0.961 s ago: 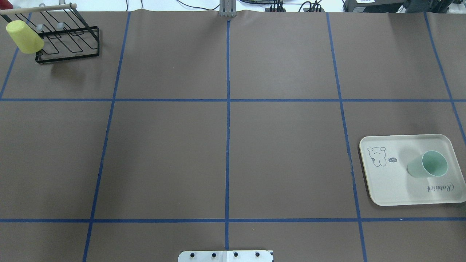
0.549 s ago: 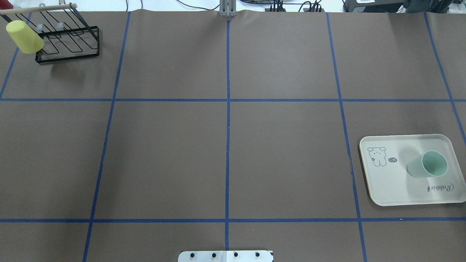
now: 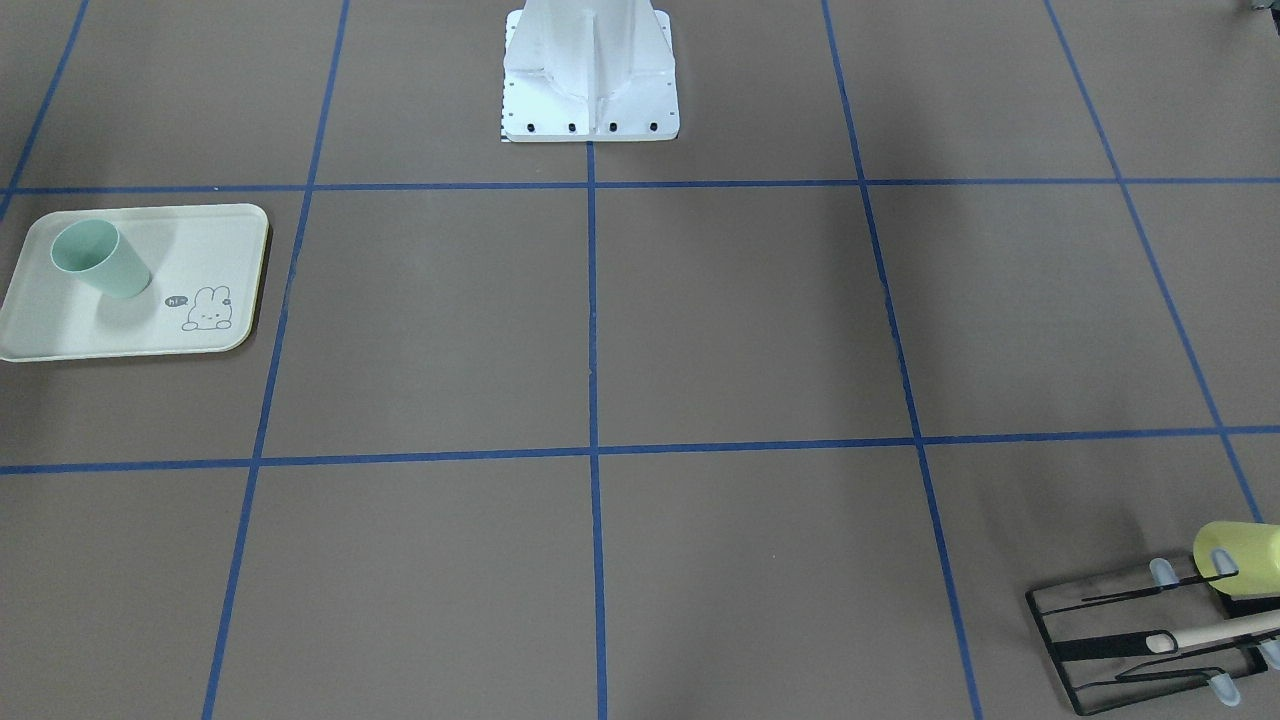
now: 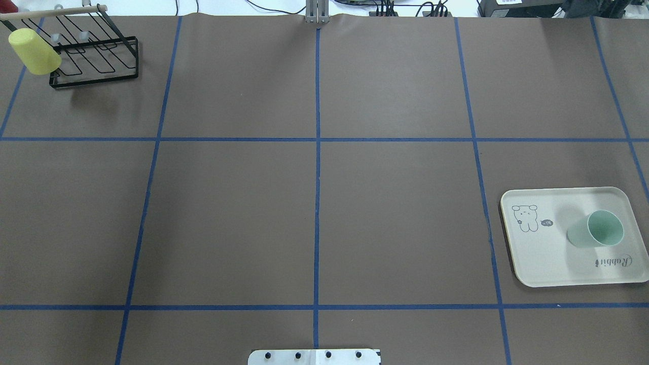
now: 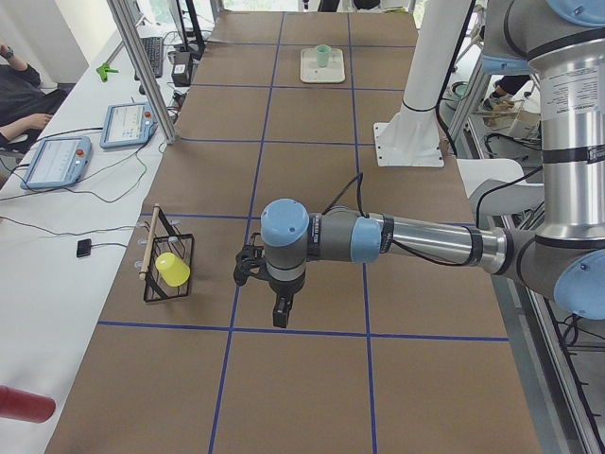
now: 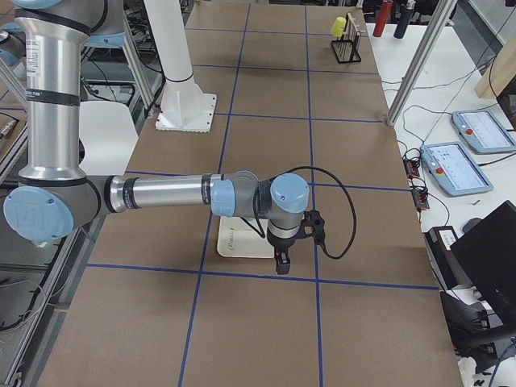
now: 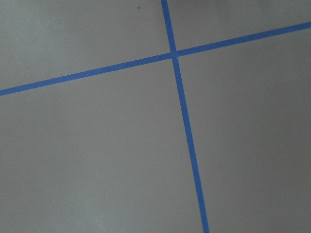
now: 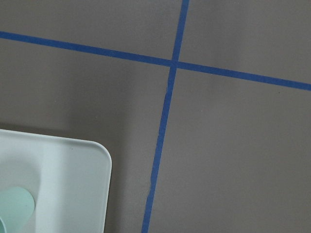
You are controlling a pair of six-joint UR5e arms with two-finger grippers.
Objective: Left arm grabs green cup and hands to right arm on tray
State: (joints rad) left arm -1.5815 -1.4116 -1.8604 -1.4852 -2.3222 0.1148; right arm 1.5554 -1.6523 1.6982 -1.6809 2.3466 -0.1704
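Your one green cup [image 4: 596, 229] stands mouth-up, long axis seemingly vertical, on the one tray [image 4: 537, 253]. Whether the left tool [image 5: 281, 312] or right tool [image 6: 280, 262] is open, you cannot tell.

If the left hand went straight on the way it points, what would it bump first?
The left hand points down, so likely the bare table by a blue tape cross; nothing else shows beneath.

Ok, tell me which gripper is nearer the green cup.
Right. The right gripper hangs just off the edge of the tray, close to the green cup on it. The left gripper is far off at the table's other end, near the rack.
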